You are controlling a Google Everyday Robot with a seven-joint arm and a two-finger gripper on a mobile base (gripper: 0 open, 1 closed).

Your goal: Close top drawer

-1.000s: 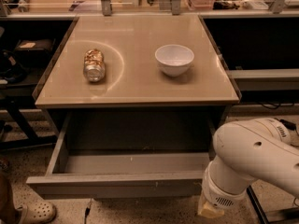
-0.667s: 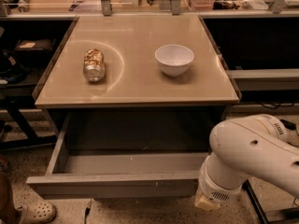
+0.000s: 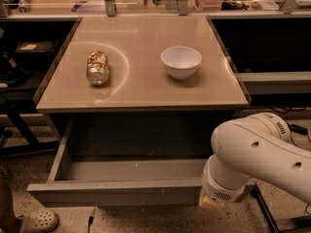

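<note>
Nearest to us, at the bottom right, the gripper (image 3: pixel 212 203) sat low against the right end of the top drawer (image 3: pixel 116 192), almost wholly hidden beneath the bulky white robot arm (image 3: pixel 257 154). We could not tell whether it was grasping anything or released. Over the last second the arm had slid a little to the left and closer in on the drawer front, while the drawer itself had not shifted. It was pulled fully out from under the table, with its grey floor showing and nothing visible inside. We judged that the closing push had not yet started, and that the arm was only lining up against the front panel. Because the contact was near the right end rather than the centre, a push might have skewed the drawer.

At the bottom left, a pale clog (image 3: pixel 39 221) stood on the speckled floor. Further back, the tan tabletop (image 3: pixel 141 93) carried a can (image 3: pixel 97 67) lying on its side at the left and a white bowl (image 3: pixel 181 61) upright at the right, well apart.
</note>
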